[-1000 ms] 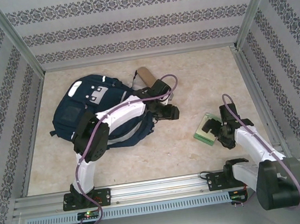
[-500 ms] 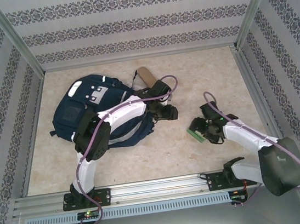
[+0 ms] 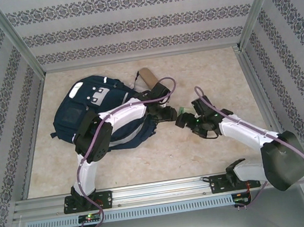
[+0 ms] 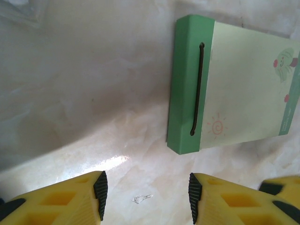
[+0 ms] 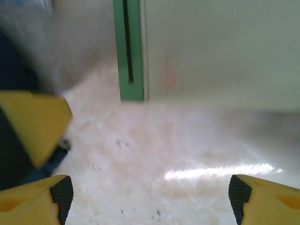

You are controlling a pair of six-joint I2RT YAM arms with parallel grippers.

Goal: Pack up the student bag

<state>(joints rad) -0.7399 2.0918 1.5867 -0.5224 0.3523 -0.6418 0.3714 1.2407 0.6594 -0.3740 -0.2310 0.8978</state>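
1. the left jaws stand released over the pale surface (image 4: 93, 93), with nothing between their yellow fingers (image 4: 61, 197).
2. a green notebook (image 4: 234, 89) lies flat just ahead of them, between them and the right jaws, which face in from the opposite side.
3. the right jaws gape wide and empty, their fingers (image 5: 262, 199) short of the notebook's edge.
4. the navy student bag (image 3: 66, 122) sprawls behind the left jaws, partly under the left arm (image 3: 124, 114) and well apart from the right jaws.
5. a brown tube (image 3: 148, 76) lies beyond the left jaws, beside the bag.
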